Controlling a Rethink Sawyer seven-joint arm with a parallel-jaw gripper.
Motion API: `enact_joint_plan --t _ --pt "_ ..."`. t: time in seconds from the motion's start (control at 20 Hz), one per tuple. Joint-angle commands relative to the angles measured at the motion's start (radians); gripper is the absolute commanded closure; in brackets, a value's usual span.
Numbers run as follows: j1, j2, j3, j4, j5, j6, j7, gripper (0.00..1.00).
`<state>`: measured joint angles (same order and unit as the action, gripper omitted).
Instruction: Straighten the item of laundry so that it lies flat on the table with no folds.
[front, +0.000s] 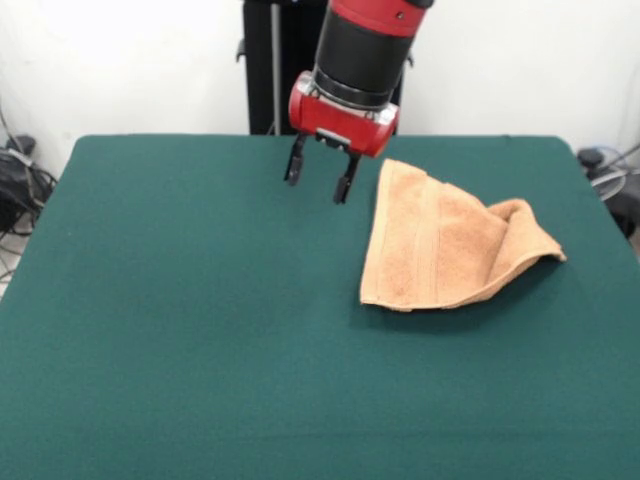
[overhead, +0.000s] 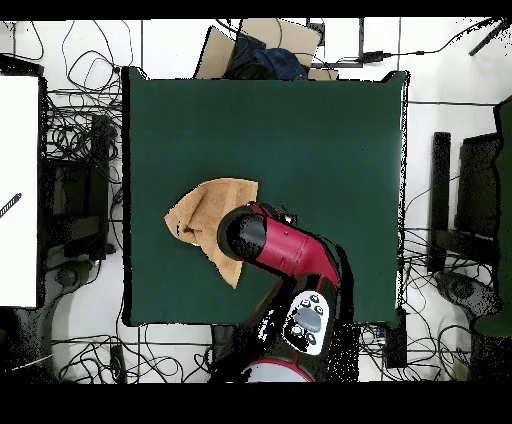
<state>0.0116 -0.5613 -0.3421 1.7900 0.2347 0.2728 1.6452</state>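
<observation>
The peach-orange towel (front: 440, 245) lies folded on the dark green table (front: 200, 300), right of centre in the front view. One corner is folded over into a raised ridge on its right side, and woven bands run down its left part. My gripper (front: 320, 172) hangs open and empty above the table, just left of the towel's far corner and not touching it. In the overhead view the towel (overhead: 205, 215) sits near the table's (overhead: 300, 130) left edge. The red arm (overhead: 285, 250) covers part of the towel and hides the gripper.
The black pedestal (front: 275, 60) stands behind the table's far edge. In the overhead view a cardboard box (overhead: 260, 45) holding dark cloth sits beyond the table's top edge. A white surface (overhead: 20, 190) is at the left, and cables lie across the floor all round.
</observation>
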Motion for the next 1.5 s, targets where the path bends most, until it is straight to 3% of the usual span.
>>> enact_joint_plan --t 0.05,0.4,0.8,1.5 --pt "0.012 -0.002 0.115 0.116 -0.03 -0.021 0.167 0.0" --pt "-0.166 -0.047 0.325 0.209 -0.018 -0.062 0.104 0.0" --pt "-0.269 -0.039 0.457 0.264 -0.047 -0.139 0.12 0.0" --pt "-0.226 -0.044 0.42 0.24 -0.053 -0.108 0.158 0.0"
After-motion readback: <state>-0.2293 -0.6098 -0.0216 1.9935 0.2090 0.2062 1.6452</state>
